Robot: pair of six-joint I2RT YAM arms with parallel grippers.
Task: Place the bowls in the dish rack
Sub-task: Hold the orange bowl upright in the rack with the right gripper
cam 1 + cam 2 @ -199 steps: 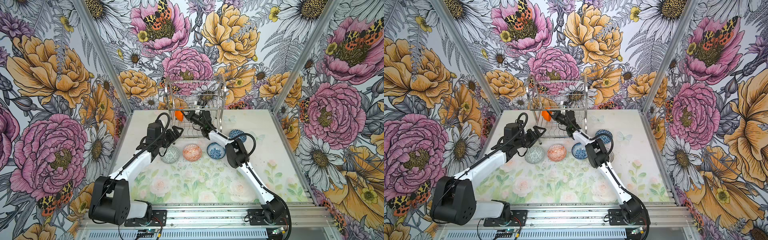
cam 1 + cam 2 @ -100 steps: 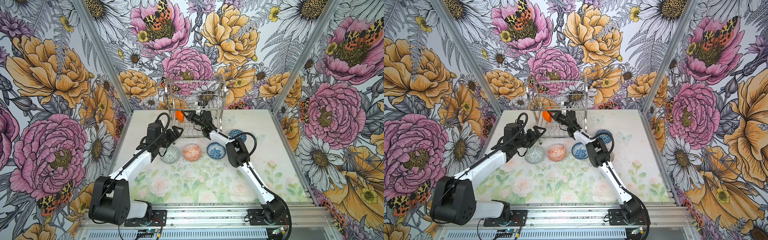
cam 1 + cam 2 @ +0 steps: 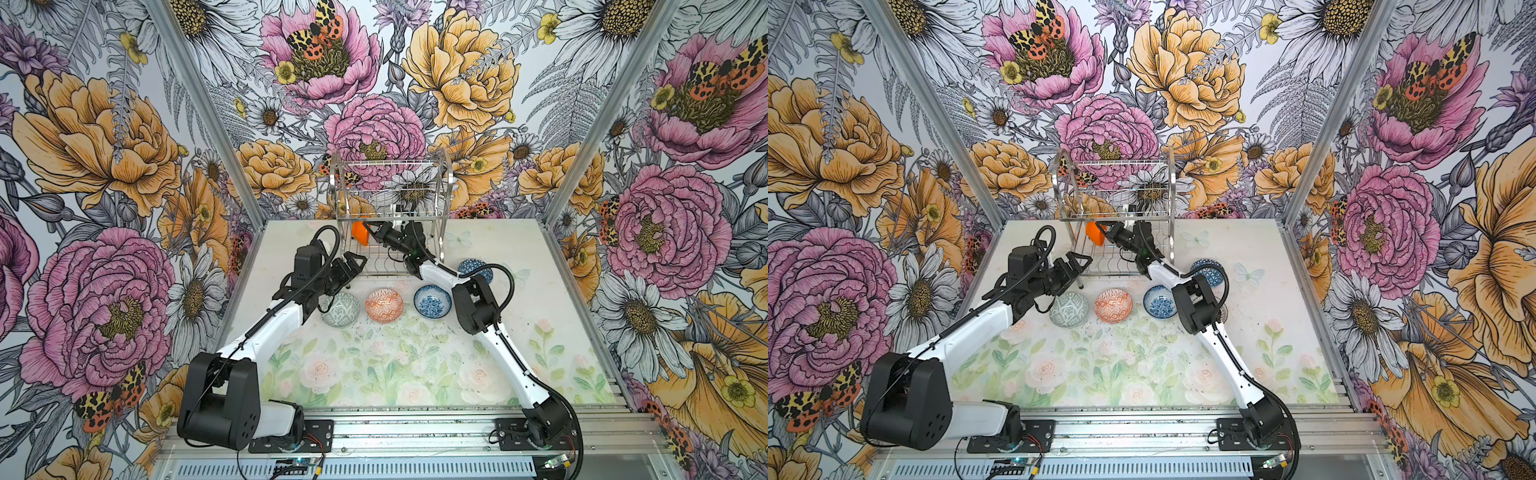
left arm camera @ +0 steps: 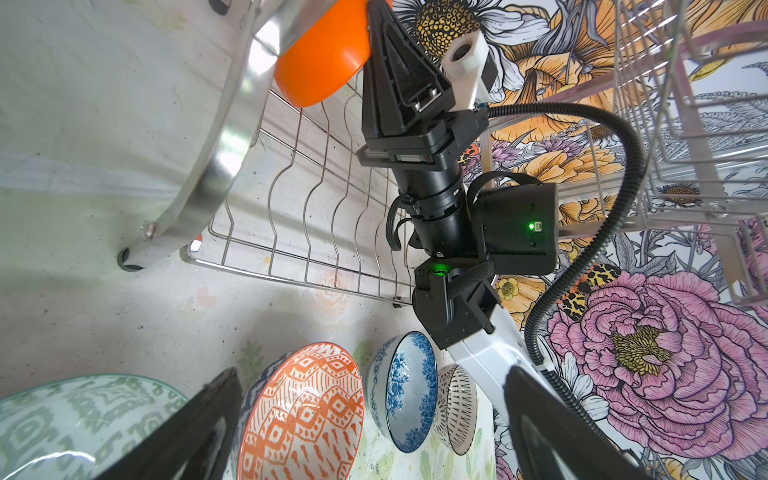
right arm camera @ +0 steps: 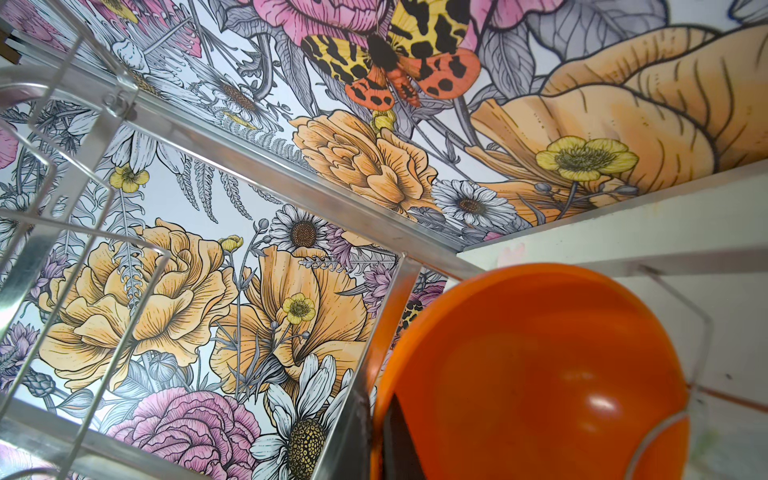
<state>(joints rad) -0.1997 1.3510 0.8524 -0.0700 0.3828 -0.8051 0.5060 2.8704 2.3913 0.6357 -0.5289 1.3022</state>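
At the nine o'clock end of the dish rack's [image 3: 447,183] lower tier, the right gripper [image 3: 367,225] is pinched tight on the rim of the orange bowl [image 3: 360,235]. That bowl is glossy, plain orange outside, and held on edge just inside the rack's arched band frame [image 4: 232,145]. From the right wrist view one dark finger [image 5: 395,436] lies against its surface [image 5: 540,374]. Its inside is shown, but whether it already rests on the tier's wavy wires cannot be told. Off the rack's seven o'clock corner the left gripper [image 3: 356,261] hovers with its jaws spread wide, holding nothing, close to the rack's front leg. At six o'clock from the rack three bowls sit upright in a row on the table [image 3: 540,291]. They are a grey-green bowl [image 3: 340,309] at the nine o'clock end, an orange-and-white bowl [image 3: 384,305] in the middle and a blue-and-white bowl [image 3: 432,301] at the three o'clock end. A dark blue bowl [image 3: 476,268] stands towards four o'clock from the rack, partly covered by the right arm's cable. A black-and-white bowl [image 4: 455,411] is nearly hidden behind the right arm in both top views and shows only as a sliver [image 3: 1223,309]. The rack's silver upper tier holds no bowl.
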